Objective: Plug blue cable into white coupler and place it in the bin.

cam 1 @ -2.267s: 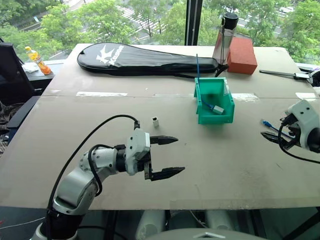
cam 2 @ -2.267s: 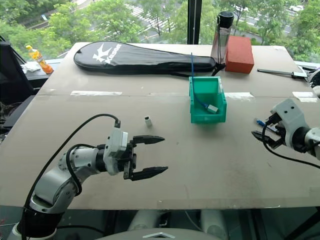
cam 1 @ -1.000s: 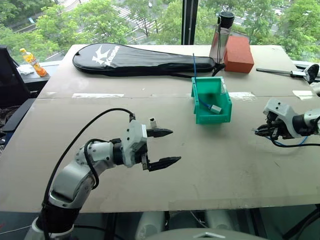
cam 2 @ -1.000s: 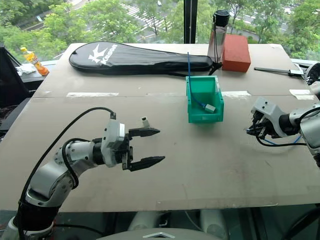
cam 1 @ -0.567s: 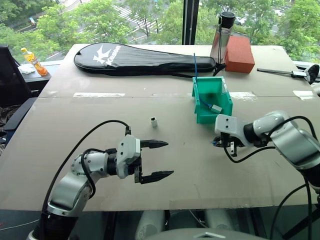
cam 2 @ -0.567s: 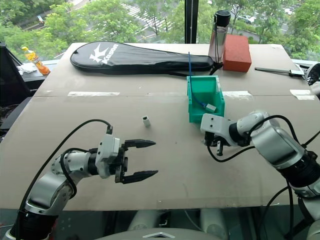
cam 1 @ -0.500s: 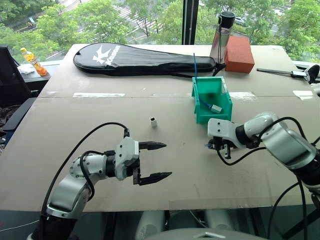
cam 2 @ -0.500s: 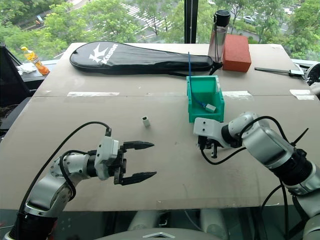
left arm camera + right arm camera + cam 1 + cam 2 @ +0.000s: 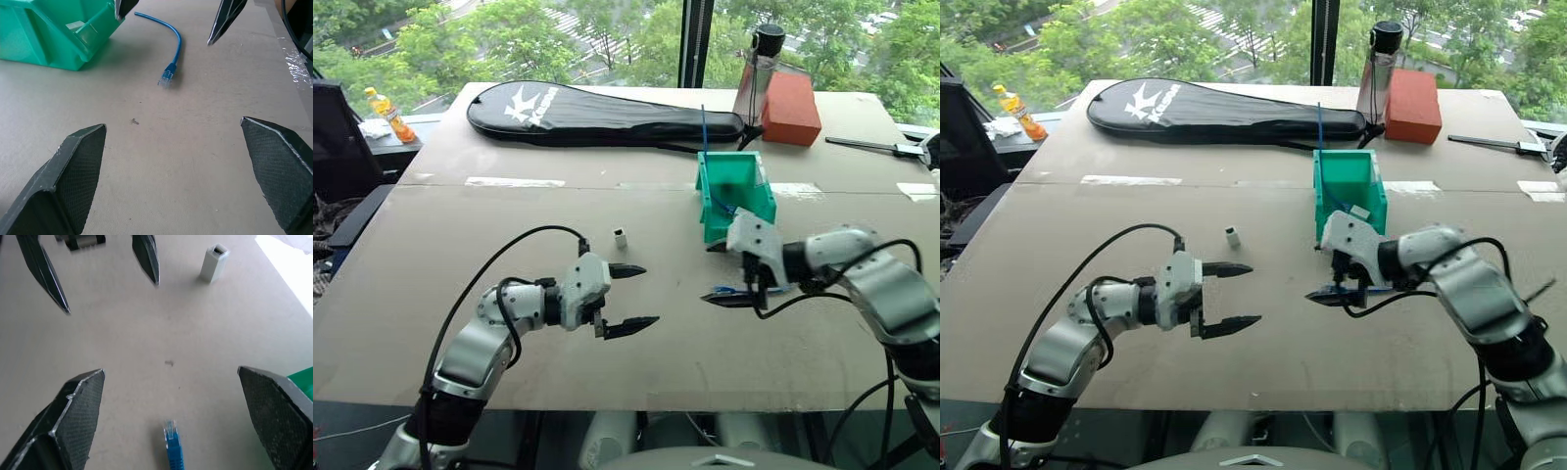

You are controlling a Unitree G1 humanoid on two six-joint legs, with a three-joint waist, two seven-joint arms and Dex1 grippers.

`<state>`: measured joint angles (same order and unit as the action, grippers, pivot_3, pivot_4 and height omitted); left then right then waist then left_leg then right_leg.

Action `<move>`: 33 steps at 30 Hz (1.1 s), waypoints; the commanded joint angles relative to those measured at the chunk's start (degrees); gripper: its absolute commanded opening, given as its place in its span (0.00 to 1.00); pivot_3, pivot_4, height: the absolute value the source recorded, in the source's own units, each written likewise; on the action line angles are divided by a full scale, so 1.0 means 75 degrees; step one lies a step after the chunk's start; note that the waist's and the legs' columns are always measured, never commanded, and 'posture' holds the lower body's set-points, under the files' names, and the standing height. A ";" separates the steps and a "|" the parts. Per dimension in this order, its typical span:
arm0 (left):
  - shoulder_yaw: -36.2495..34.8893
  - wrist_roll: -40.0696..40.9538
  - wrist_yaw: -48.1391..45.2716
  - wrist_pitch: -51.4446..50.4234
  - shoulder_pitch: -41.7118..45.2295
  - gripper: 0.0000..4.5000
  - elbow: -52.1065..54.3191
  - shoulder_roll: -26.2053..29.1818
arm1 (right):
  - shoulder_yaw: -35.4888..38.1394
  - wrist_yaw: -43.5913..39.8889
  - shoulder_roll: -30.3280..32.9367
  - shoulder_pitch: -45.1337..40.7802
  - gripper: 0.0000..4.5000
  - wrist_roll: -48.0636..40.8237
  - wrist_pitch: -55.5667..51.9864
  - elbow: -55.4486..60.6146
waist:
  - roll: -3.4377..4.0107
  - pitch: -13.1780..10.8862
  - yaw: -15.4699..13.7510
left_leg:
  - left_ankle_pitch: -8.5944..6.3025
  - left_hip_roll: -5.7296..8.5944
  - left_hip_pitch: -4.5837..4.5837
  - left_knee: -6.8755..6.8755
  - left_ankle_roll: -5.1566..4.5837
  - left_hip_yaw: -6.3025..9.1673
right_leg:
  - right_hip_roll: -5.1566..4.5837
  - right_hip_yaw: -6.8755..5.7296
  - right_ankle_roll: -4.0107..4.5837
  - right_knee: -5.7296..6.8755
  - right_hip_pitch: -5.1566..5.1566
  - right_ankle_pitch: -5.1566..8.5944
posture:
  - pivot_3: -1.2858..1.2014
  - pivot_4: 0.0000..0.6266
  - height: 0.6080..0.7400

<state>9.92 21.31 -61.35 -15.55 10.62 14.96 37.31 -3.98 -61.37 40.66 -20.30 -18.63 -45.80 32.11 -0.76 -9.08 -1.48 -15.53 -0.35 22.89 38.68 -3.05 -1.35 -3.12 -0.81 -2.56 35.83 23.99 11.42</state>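
The blue cable (image 9: 172, 54) lies loose on the table, its clear plug (image 9: 170, 431) pointing toward the table's middle. My right gripper (image 9: 711, 273) hovers open over that plug end, just in front of the teal bin (image 9: 710, 201). The white coupler (image 9: 620, 237) stands upright on the table between the two arms, touched by nothing. My left gripper (image 9: 628, 298) is open and empty, just on the near side of the coupler and pointing toward the right gripper. In the right wrist view the coupler (image 9: 214, 257) stands to the right of the left gripper's fingers (image 9: 146, 257).
Inside the bin, another blue cord (image 9: 1319, 127) sticks up, with a small white piece (image 9: 1359, 211) beside it. A black racket bag (image 9: 597, 113), a bottle (image 9: 759, 73) and a red block (image 9: 790, 96) line the far edge. Bare tabletop lies between the grippers.
My right gripper has swung in from the right side to the front of the bin and opened. The blue cable now lies on the table. The left gripper sank slightly.
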 commanded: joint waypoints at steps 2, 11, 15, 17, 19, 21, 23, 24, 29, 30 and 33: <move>0.0538 -0.0261 -0.0096 -0.0244 0.1042 1.00 -0.0455 -0.0436 | 0.2188 0.0340 -0.0440 0.2049 0.97 -0.1021 0.0836 0.1329 | -0.0005 0.0002 -0.0060 | 0.0000 0.0002 -0.0001 0.0002 0.0000 0.0007 | 0.0003 -0.0007 -0.0002 0.0000 -0.0008 0.0000 | 0.52 0.24 1.00; 0.1593 -0.1121 -0.0461 0.0160 0.2505 1.00 -0.1816 -0.1229 | 0.3671 0.1121 -0.0814 0.5572 0.97 -0.0570 0.2292 0.1997 | -0.0007 0.0007 0.0081 | 0.0001 0.0000 -0.0028 0.0018 0.0000 0.0002 | 0.0022 0.0005 -0.0004 0.0012 -0.0026 0.0034 | 0.52 0.24 1.00; 0.1986 -0.1695 -0.0442 0.0695 0.2974 1.00 -0.2661 -0.1709 | 0.3957 0.1488 -0.1078 0.6500 0.97 -0.0549 0.2608 0.2330 | -0.0007 0.0007 0.0086 | 0.0001 -0.0006 -0.0032 0.0026 0.0000 -0.0007 | 0.0027 0.0018 -0.0004 0.0014 -0.0025 0.0034 | 0.52 0.24 1.00; 0.2122 -0.1938 -0.0461 0.1132 0.3168 1.00 -0.3227 -0.1961 | 0.4032 0.1607 -0.1199 0.6888 0.97 -0.0575 0.2738 0.2536 | -0.0006 0.0007 0.0081 | 0.0001 -0.0006 -0.0030 0.0027 0.0000 -0.0003 | 0.0027 0.0014 -0.0003 0.0014 -0.0025 0.0035 | 0.52 0.24 1.00; 0.2217 -0.2149 -0.0540 0.1670 0.3365 1.00 -0.3916 -0.2181 | 0.4039 0.1672 -0.1270 0.7238 0.97 -0.0468 0.2948 0.2638 | -0.0009 0.0008 0.0075 | 0.0001 -0.0005 -0.0028 0.0027 -0.0001 -0.0004 | 0.0025 0.0015 -0.0003 0.0012 -0.0025 0.0035 | 0.52 0.24 1.00; 0.2211 -0.2289 -0.0544 0.2003 0.3553 1.00 -0.4519 -0.2377 | 0.4092 0.1661 -0.1268 0.7519 0.97 -0.0335 0.3209 0.2546 | -0.0009 0.0008 0.0073 | 0.0000 -0.0004 -0.0026 0.0028 -0.0001 -0.0004 | 0.0024 0.0014 -0.0003 0.0011 -0.0025 0.0035 | 0.52 0.24 1.00; 0.2205 -0.2328 -0.0675 0.2266 0.3694 0.89 -0.4897 -0.2532 | 0.4209 0.1631 -0.1261 0.7726 1.00 -0.0322 0.3395 0.2424 | -0.0010 0.0007 0.0080 | 0.0000 -0.0003 -0.0023 0.0028 -0.0002 -0.0005 | 0.0023 0.0015 -0.0003 0.0009 -0.0023 0.0035 | 0.52 0.24 1.00; 0.2197 -0.2341 -0.0743 0.2372 0.3746 0.83 -0.5048 -0.2591 | 0.4244 0.1631 -0.1251 0.7787 1.00 -0.0338 0.3445 0.2387 | -0.0011 0.0007 0.0084 | 0.0000 -0.0003 -0.0021 0.0028 -0.0002 -0.0005 | 0.0023 0.0015 -0.0004 0.0009 -0.0022 0.0035 | 0.52 0.24 1.00; 0.2219 -0.2539 -0.0860 0.3033 0.3910 0.33 -0.5680 -0.2898 | 0.4361 0.1639 -0.1095 0.7821 1.00 -0.0426 0.3539 0.2273 | -0.0011 0.0007 0.0076 | 0.0000 -0.0003 -0.0021 0.0029 -0.0002 -0.0004 | 0.0020 0.0014 -0.0003 0.0009 -0.0021 0.0036 | 0.52 0.24 1.00; 0.2202 -0.2570 -0.0874 0.3106 0.3922 0.21 -0.5762 -0.2932 | 0.4359 0.1646 -0.1051 0.7778 1.00 -0.0448 0.3520 0.2253 | -0.0011 0.0007 0.0078 | 0.0000 -0.0003 -0.0021 0.0029 -0.0002 -0.0004 | 0.0020 0.0014 -0.0003 0.0009 -0.0022 0.0036 | 0.52 0.24 1.00; 0.2138 -0.2576 -0.0947 0.3231 0.3895 0.01 -0.5857 -0.2992 | 0.4326 0.1679 -0.0922 0.7608 1.00 -0.0534 0.3434 0.2134 | -0.0011 0.0007 0.0080 | 0.0000 -0.0004 -0.0019 0.0029 -0.0002 -0.0002 | 0.0020 0.0012 -0.0002 0.0009 -0.0020 0.0035 | 0.52 0.24 1.00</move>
<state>26.98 1.82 -67.91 7.21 38.86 -29.04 15.30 27.35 -49.31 33.12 37.24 -21.32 -20.01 48.04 -0.84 -9.03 -0.88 -15.53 -0.37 22.75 38.90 -3.07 -1.37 -2.97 -0.72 -2.58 35.90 23.84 11.69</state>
